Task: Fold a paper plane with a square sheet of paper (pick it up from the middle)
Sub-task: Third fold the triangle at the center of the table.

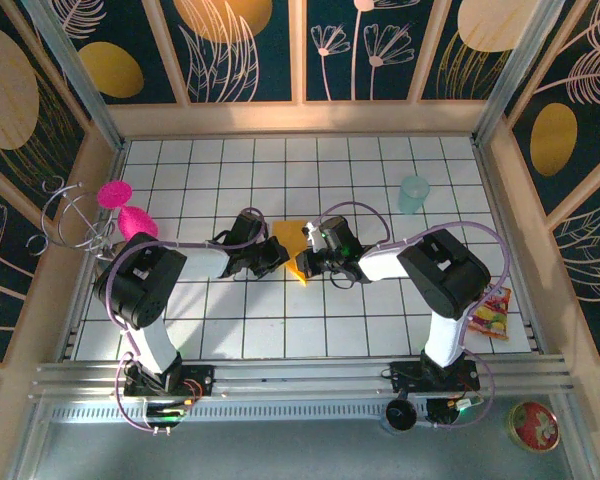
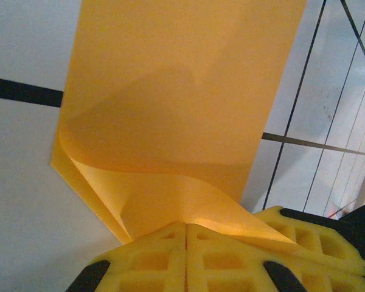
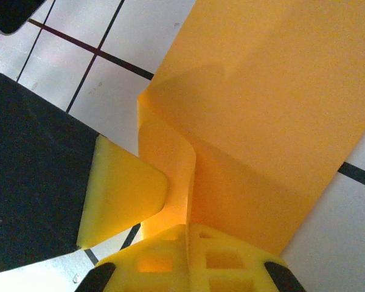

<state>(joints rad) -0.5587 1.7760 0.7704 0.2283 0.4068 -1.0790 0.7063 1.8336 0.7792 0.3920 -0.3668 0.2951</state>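
Observation:
The square sheet of paper is orange-yellow and sits mid-table between both arms. From above, its outline narrows to a point on the near side, like the paper plane's kite shape. In the left wrist view the paper lies flat farther out and curls up into a fold at my left gripper, whose yellow pads are shut on it. My right gripper is also shut on a raised fold of the paper. The two grippers meet almost tip to tip, and the left pad touches the fold.
A pale teal cup stands at the back right. Pink objects and a wire stand are at the left edge. A snack packet lies at the right edge, and a red tin sits off the table.

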